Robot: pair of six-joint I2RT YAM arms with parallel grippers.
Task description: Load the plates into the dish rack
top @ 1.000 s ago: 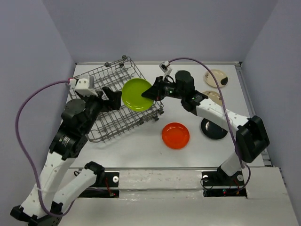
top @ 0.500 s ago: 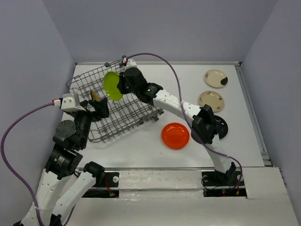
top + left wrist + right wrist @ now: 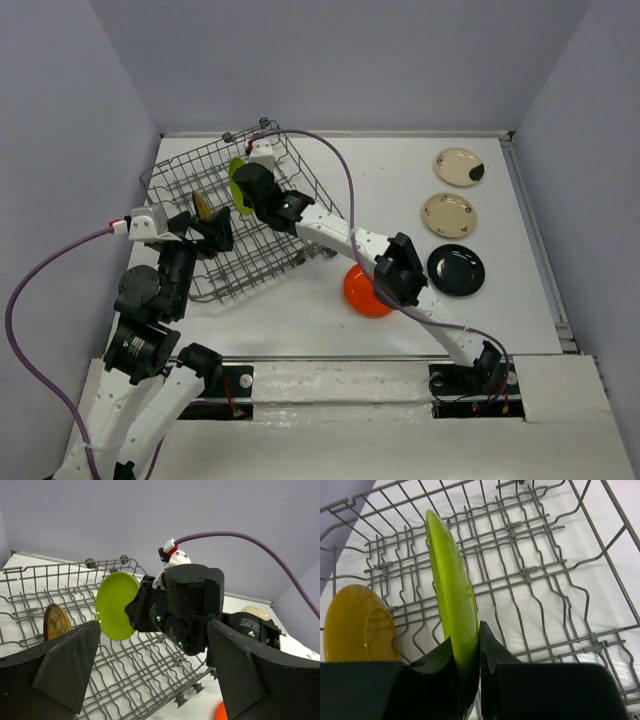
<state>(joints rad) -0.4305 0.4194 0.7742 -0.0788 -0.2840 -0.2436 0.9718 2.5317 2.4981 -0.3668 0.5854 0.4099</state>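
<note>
My right gripper (image 3: 243,196) is shut on the rim of the lime green plate (image 3: 238,184), holding it on edge over the far part of the dish rack (image 3: 262,262). In the right wrist view the green plate (image 3: 451,595) stands upright between my fingers (image 3: 470,636), above the rack's tines (image 3: 530,575). A dark gold plate (image 3: 201,206) stands in the rack to its left and shows in the right wrist view (image 3: 357,625). My left gripper (image 3: 214,232) is open and empty over the rack's near left part. The orange plate (image 3: 360,297) is partly hidden by the right arm.
A black plate (image 3: 456,270) and two cream plates (image 3: 449,214) (image 3: 459,166) lie on the table at the right. The right arm stretches across the rack's right corner. Grey walls close the table on the left, back and right.
My right gripper carried the green plate from the rack's right edge leftwards into its far part and turned it on edge. The left arm drew back a little.
</note>
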